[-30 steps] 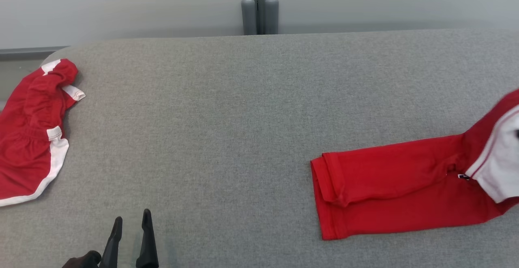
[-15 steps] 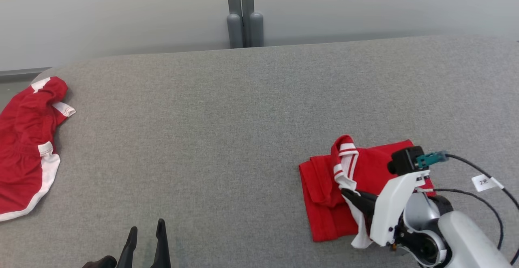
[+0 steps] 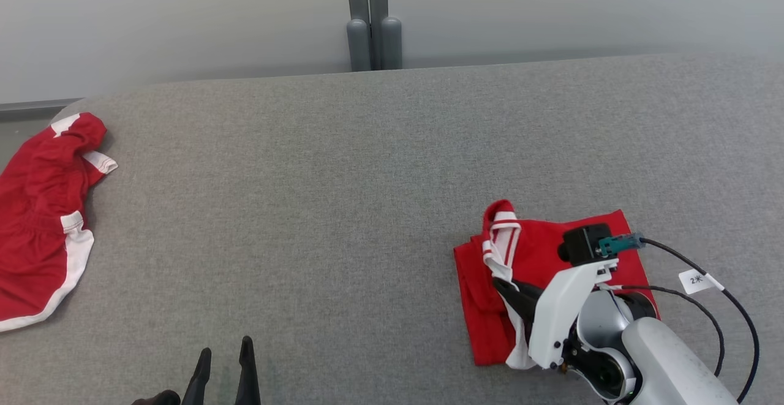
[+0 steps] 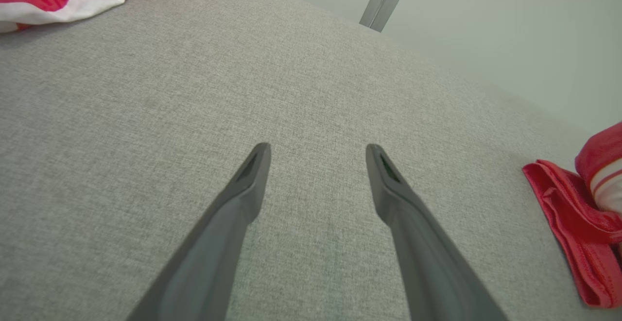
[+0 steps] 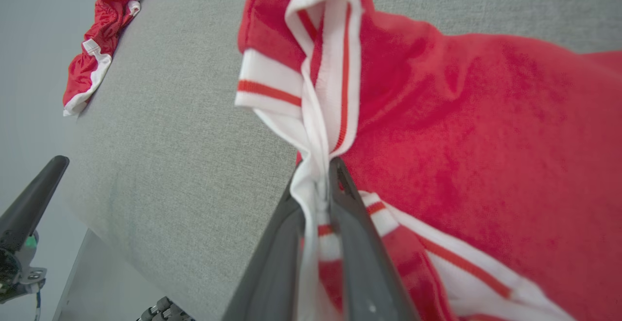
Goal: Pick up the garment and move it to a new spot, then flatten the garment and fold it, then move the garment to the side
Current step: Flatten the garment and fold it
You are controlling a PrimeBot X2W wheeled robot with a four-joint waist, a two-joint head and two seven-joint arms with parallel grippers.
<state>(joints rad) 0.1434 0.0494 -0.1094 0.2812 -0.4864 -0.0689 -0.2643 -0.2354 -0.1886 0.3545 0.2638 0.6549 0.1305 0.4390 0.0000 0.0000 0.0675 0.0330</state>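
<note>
Left claw (image 4: 317, 151) hangs open and empty over the grey tabletop (image 3: 367, 178), well left of the work. Right claw (image 5: 318, 175) pinches the white striped trim (image 5: 325, 44) of the folded red jersey (image 3: 551, 252) lying beneath it. A sideways tug could drag the fold open.

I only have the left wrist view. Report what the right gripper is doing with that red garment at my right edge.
Observer: The right gripper is shut on the white striped trim of the red garment.
Operator: Tell me how the garment lies.
Observer: Folded into a compact stack on the grey table, with the trim end held up off it.
Operator: Check the other red piece.
Observer: The red-and-white shorts lie crumpled at the table's left edge, untouched.
</note>
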